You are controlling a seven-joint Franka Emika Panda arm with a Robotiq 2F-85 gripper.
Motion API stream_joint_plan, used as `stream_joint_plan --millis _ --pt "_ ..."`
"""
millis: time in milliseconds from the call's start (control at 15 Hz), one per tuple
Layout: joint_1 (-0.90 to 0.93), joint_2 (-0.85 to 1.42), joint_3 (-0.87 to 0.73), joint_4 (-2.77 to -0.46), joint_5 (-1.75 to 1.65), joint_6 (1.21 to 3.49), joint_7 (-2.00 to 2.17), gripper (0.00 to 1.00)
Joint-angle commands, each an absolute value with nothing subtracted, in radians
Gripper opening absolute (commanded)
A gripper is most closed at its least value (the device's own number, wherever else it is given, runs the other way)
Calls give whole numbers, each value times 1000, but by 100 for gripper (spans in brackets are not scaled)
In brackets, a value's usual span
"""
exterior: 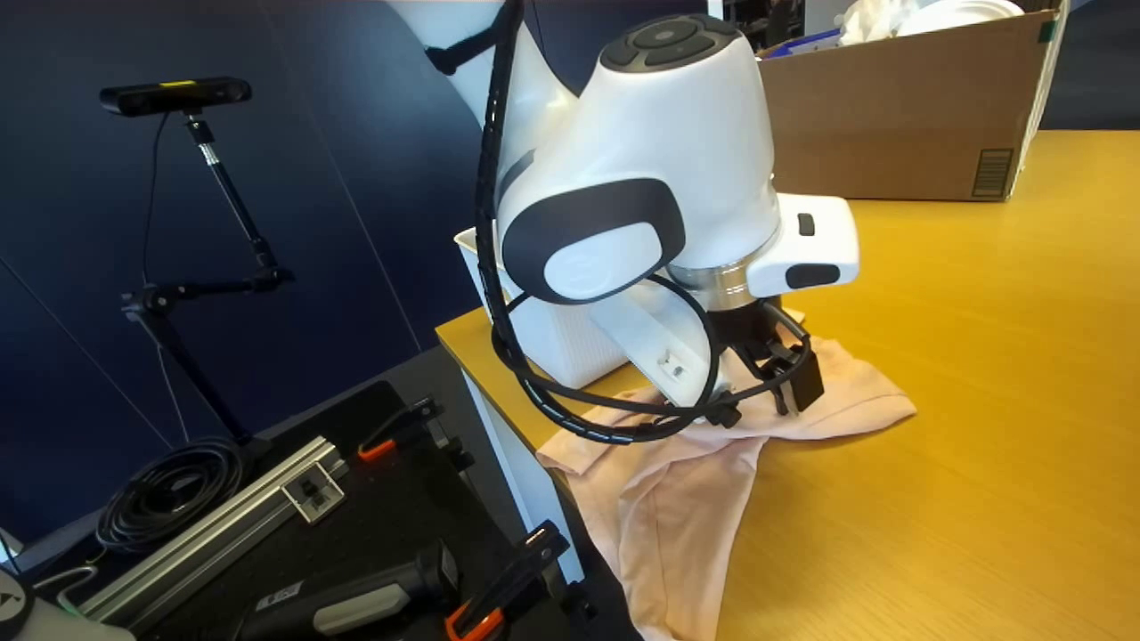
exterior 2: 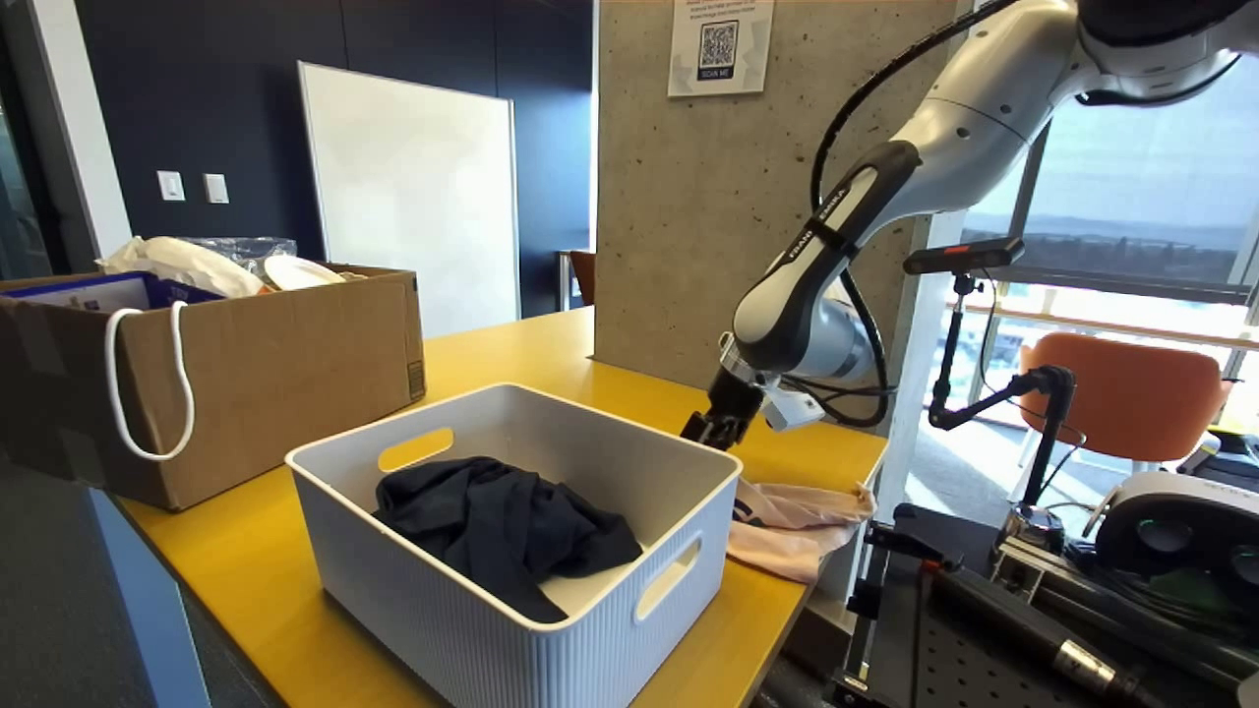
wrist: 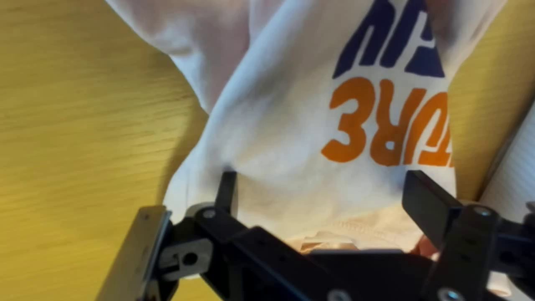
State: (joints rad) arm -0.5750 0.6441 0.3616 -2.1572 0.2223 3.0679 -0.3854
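On wood-grained table, creased pink cloth with orange lettering; angular black tool over it, jaws apart.

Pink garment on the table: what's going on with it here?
A robot arm has its fingers open over the pink garment; whether they touch it is unclear. The garment lies on the yellow table, partly draped over the edge. A white bin holding a dark cloth stands beside it.
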Motion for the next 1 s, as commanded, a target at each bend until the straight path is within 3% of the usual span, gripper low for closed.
stream_joint_plan --millis 0,933 --pt "-643 609 389 -2208 195 3092 -369 100" --pt "-632 657 330 -2125 156 3067 -301 100"
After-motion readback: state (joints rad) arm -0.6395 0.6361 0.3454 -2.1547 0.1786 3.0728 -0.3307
